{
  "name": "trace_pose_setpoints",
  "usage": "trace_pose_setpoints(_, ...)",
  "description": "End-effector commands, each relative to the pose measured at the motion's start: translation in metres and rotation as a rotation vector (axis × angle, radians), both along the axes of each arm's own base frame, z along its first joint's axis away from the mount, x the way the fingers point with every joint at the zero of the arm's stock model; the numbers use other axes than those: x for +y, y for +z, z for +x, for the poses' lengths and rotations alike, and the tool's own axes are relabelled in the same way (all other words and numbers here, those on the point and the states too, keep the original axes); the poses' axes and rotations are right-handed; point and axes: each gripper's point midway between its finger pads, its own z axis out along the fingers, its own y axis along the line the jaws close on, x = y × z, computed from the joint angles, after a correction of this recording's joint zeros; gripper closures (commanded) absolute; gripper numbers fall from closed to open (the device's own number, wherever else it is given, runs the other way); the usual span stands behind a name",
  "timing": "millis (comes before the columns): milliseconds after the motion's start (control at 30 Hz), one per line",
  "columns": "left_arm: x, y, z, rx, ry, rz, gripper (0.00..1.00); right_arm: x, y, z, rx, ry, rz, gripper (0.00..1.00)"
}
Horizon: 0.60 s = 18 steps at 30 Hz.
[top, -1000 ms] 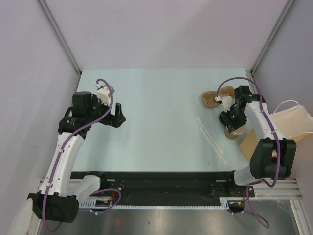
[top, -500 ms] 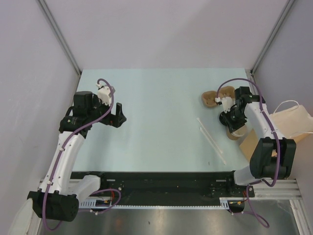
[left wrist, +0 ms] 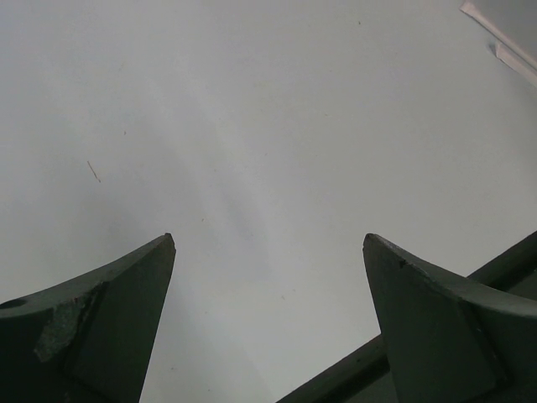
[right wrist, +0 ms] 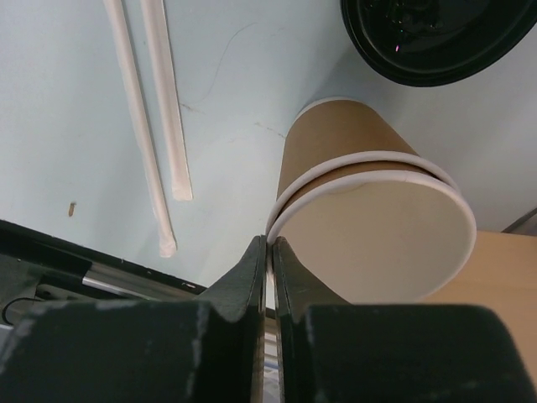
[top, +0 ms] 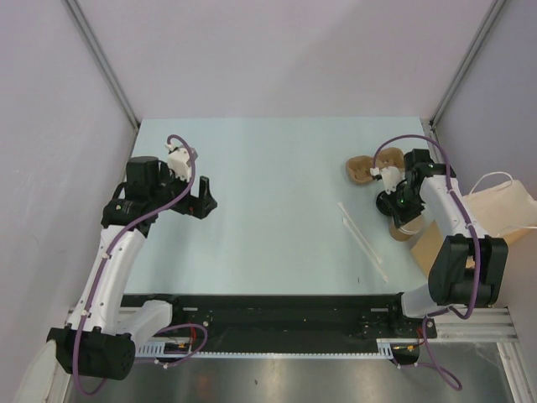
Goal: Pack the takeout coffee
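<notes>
Two kraft-brown paper cups [right wrist: 369, 193] are nested one inside the other and stand upright on the table, white rims towards the camera. My right gripper [right wrist: 269, 239] is shut on the rims at their left side. In the top view the cups [top: 403, 228] show just below the right gripper [top: 393, 204], near the table's right edge. One black lid [right wrist: 436, 34] lies on the table beyond the cups' base; a second lid is not in view. My left gripper [top: 201, 201] is open and empty over bare table at the left, as the left wrist view [left wrist: 268, 239] shows.
Two paper-wrapped straws [top: 362, 239] lie left of the cups, also in the right wrist view [right wrist: 151, 117]. A brown cup carrier [top: 367, 166] sits further back. A brown paper bag with white handles [top: 503, 210] lies off the right edge, above a tan board [top: 426, 248].
My right gripper has closed with the cups' rims in it. The left arm has not moved.
</notes>
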Motion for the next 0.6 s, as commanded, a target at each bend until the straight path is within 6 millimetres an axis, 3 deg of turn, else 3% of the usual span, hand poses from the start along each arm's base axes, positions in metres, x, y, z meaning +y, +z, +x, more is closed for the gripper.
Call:
trace_pose_setpoints(0,-0.0056,0.0080,0.0043,-0.044,-0.027,-0.012,0.01,0.0005,0.0057,-0.0023,-0.016,0.008,0.006,0.91)
trace_pose_setpoints(100,-0.0069,0.0070,0.0045,-0.036,-0.033,-0.016,0.00,-0.0004,0.0071,-0.0032,-0.018,0.006,0.002,0.85)
trace_pose_setpoints(567,-0.0072,0.0082,0.0051,-0.041,-0.035,-0.016,0.01,-0.0041,0.0128,-0.0026,-0.044,0.006,-0.016,0.85)
